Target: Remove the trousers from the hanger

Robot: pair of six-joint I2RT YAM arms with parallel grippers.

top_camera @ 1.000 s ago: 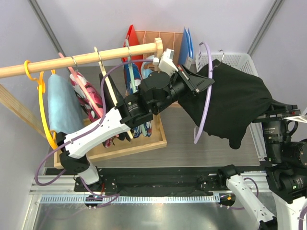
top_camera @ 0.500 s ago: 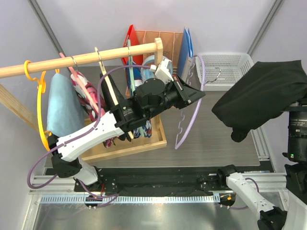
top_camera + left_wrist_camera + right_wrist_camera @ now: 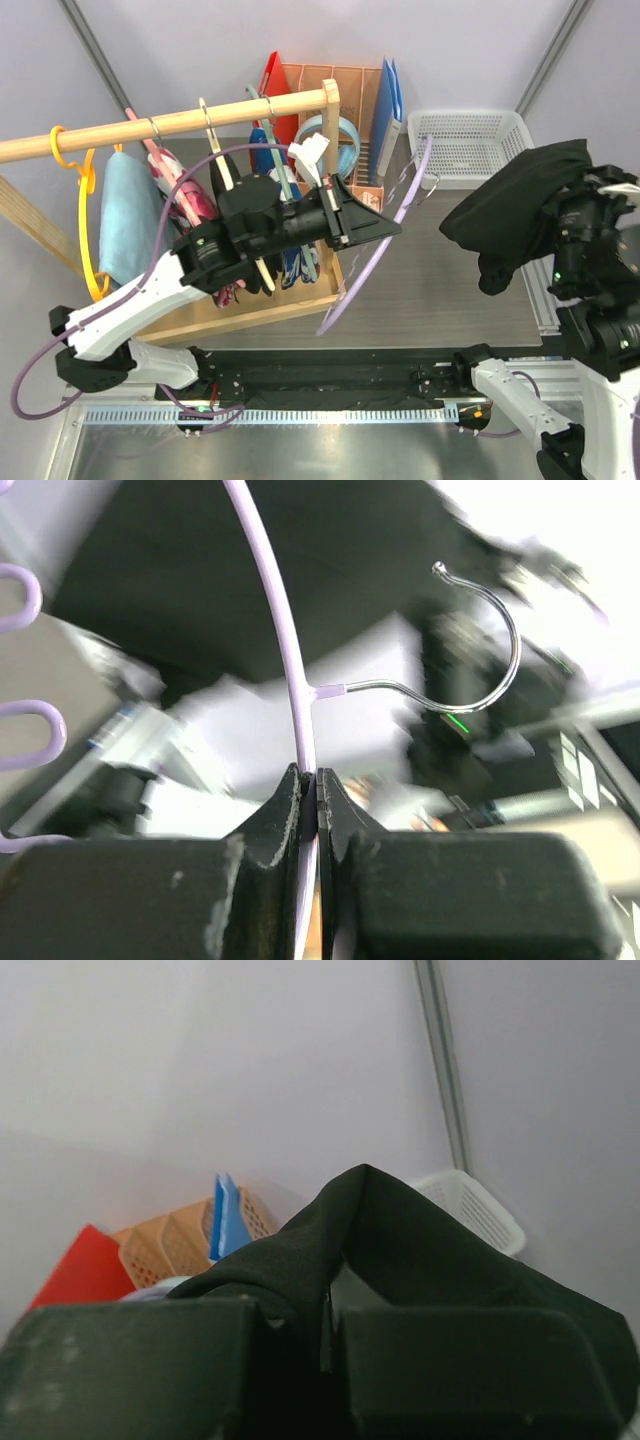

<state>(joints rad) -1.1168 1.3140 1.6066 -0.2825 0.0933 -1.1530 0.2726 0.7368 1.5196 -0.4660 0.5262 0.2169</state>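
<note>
Two claws, both closed. Left claw [image 3: 310, 785]: jaws pinched on the wire of the lilac hanger [image 3: 285, 650], which is bare, its hook free. Right claw [image 3: 325, 1325]: clamped on a fold of the black trousers [image 3: 430, 1260], which hang clear of the hanger, above the table [image 3: 420, 290] near the basket [image 3: 470, 135]. For a clean finish, hold both grips firm, steer the hook away from the cloth, and lower the trousers before release.
</note>
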